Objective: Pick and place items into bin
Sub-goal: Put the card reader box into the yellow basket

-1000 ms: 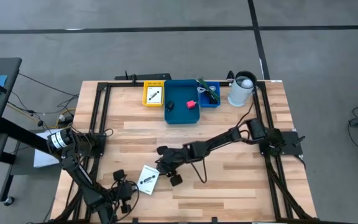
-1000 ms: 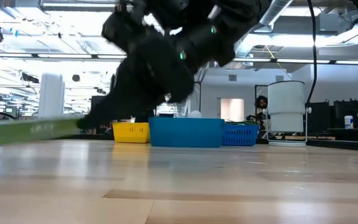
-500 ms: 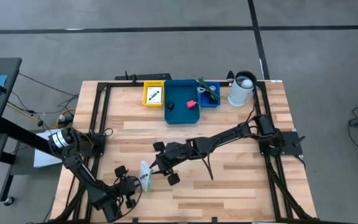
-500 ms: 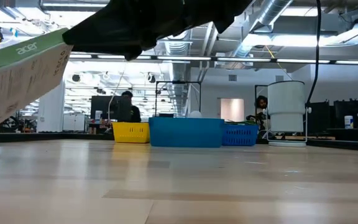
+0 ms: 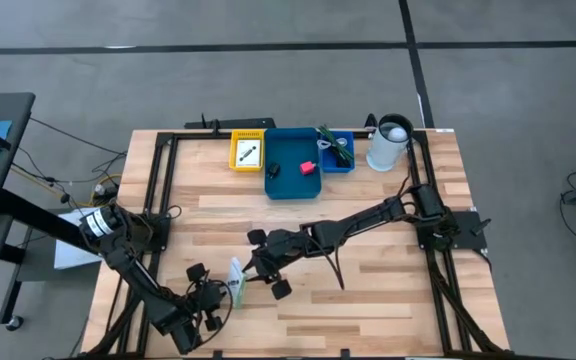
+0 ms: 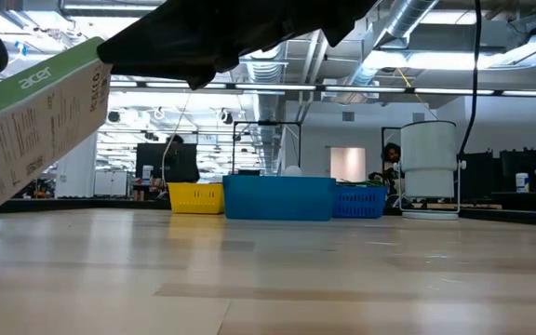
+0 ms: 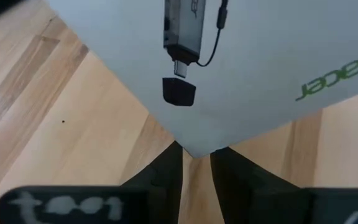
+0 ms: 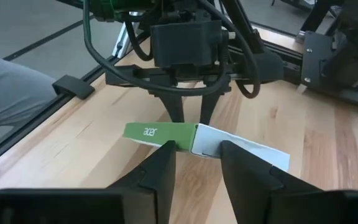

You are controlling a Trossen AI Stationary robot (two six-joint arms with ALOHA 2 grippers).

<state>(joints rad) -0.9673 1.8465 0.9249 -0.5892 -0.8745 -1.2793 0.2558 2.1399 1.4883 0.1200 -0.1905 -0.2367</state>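
Note:
A flat white box with a green "acer" side (image 6: 35, 121) hangs tilted over the near left of the table, between my two grippers. In the high view the box (image 5: 234, 281) shows edge-up. My right gripper (image 5: 251, 268) reaches in from the table's right and is shut on it. My left gripper (image 5: 222, 293) comes from the near left and is shut on another corner. The blue bin (image 5: 293, 182) at the far edge holds a pink-red block (image 5: 309, 167) and a small black piece (image 5: 274, 170). My left gripper (image 7: 194, 163) has a corner of the box (image 7: 193, 149) between its two fingertips, the printed white face turned toward its camera. The fingers slant down at it from the near left. My right gripper (image 8: 196, 152) holds the box by the corner where its green side (image 8: 160, 132) meets a white side (image 8: 241, 148), one finger on each. The fingers come slanting down from the table's right. The box sits tilted, raised off the tabletop in the low view.
A yellow bin (image 5: 248, 152) with a printed card stands left of the blue bin. A small blue basket (image 5: 338, 155) with a green stringy piece and a white container (image 5: 388, 146) stand to its right. Black rails (image 5: 158, 200) frame the table.
The box lay flat on the table a second ago. My right gripper has risen, and the box has tipped up onto its edge and come off the wood. My left gripper has drifted slightly toward the table's far side, staying at the box.

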